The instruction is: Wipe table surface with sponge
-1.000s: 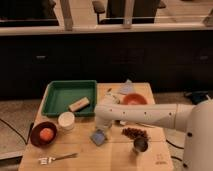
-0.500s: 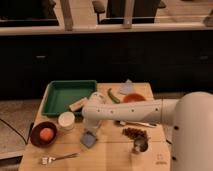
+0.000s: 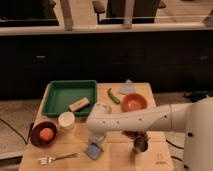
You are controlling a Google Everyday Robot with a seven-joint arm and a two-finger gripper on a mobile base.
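Gripper just above sponge (partly hidden), on table surface

From here the gripper is low over the counter, right at the sponge, mostly masked by the arm; whether they touch, I can't tell. The arm also covers part of a reddish-brown heap. The robot's body runs off the right edge. The counter's corner mark is unreadable.
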